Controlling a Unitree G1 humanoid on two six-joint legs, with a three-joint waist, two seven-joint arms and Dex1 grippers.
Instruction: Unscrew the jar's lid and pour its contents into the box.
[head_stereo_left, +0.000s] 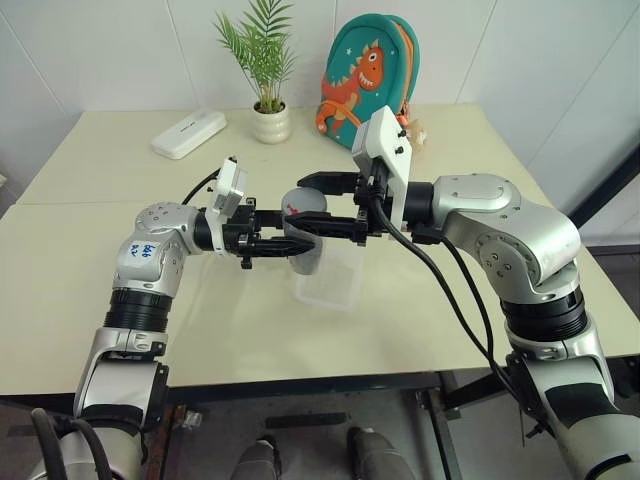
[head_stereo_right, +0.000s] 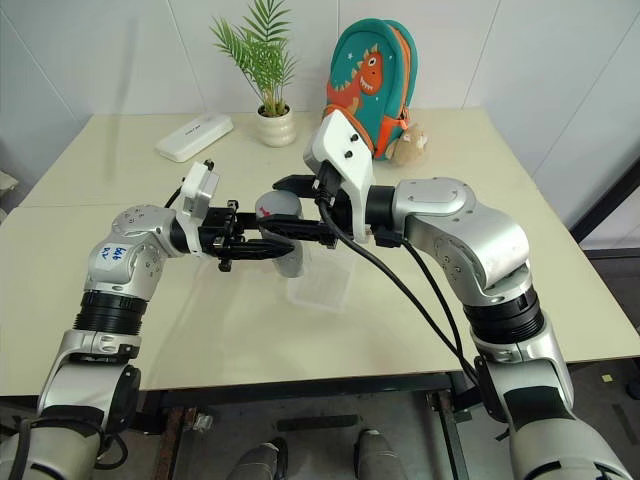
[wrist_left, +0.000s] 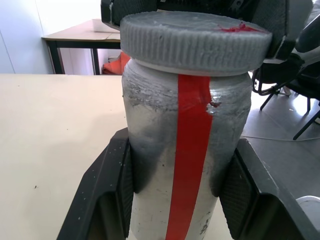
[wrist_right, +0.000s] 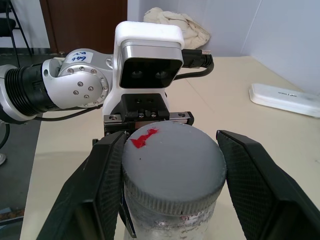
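Note:
The jar (head_stereo_left: 308, 258), a small cloudy cylinder with a red stripe (wrist_left: 187, 165) down its side, hangs upright above the table. My left gripper (head_stereo_left: 300, 248) comes in level from the left and is shut on its body, with one pad (wrist_left: 122, 180) pressed against each side. My right gripper (head_stereo_left: 300, 205) reaches in from the right and is shut on the grey ribbed lid (wrist_right: 172, 165), which has a red mark on top. The lid sits on the jar. The clear box (head_stereo_left: 332, 285) lies on the table just beneath and behind the jar. The contents are hidden.
At the back of the cream table (head_stereo_left: 120, 300) stand a potted palm (head_stereo_left: 271, 123), a flat white case (head_stereo_left: 188, 133) and a teal dinosaur backpack (head_stereo_left: 365, 75). The table's front edge runs below my arms.

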